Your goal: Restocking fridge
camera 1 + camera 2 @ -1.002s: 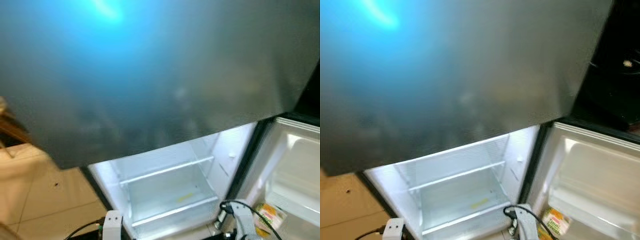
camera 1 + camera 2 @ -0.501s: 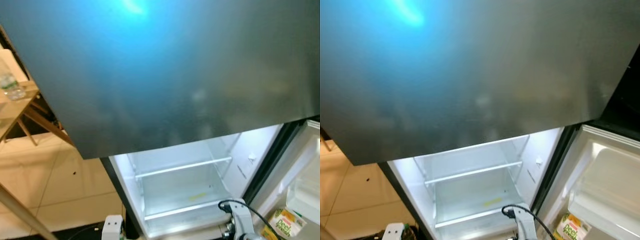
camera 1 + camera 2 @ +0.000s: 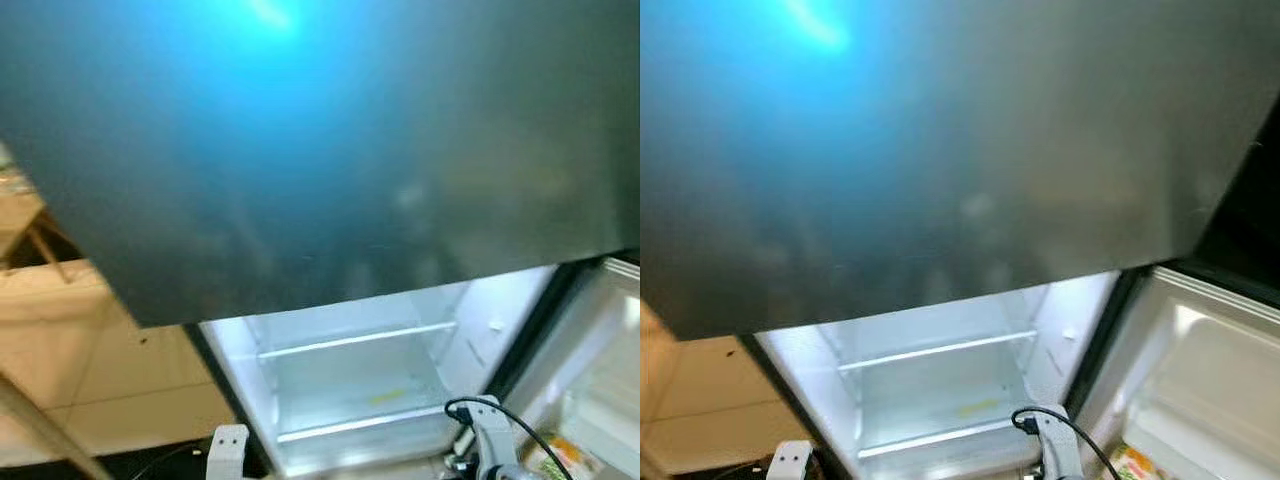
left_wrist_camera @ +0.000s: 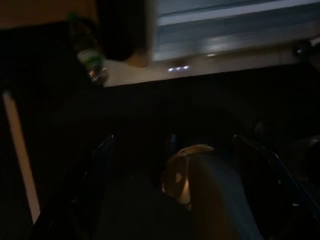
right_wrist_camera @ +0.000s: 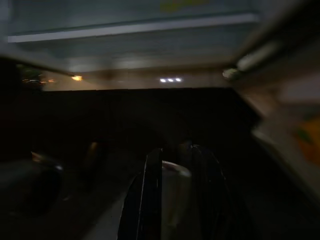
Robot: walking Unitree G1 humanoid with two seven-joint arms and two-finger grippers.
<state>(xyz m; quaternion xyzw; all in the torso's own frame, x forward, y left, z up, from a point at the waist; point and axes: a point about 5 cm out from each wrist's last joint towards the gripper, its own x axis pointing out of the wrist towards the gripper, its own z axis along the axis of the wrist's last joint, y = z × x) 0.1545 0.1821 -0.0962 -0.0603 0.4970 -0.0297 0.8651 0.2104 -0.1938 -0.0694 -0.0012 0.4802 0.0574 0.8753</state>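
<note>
- Two doors define the fridge: the grey upper door point(image 3: 330, 150) is shut, while the lower door point(image 3: 1200, 390) stands swung out to the right.
- Lower compartment point(image 3: 350, 385): lit, with two glass shelves point(image 3: 355, 340); a small yellow mark lies on its floor.
- Step in hand, as judged: approach, with stocking not yet begun.
- Carton point(image 3: 550, 455): sits low in the door rack, blurred in the eye views.
- Bottle point(image 4: 90, 47): green-labelled, on the floor near the fridge base, seen from the left wrist.
- Left gripper point(image 4: 200, 190) and right gripper point(image 5: 172, 195): hang low in shade; something pale possibly sits between each pair of fingers, but jaw state cannot be told.
- Next move: bring an item up to a shelf.
</note>
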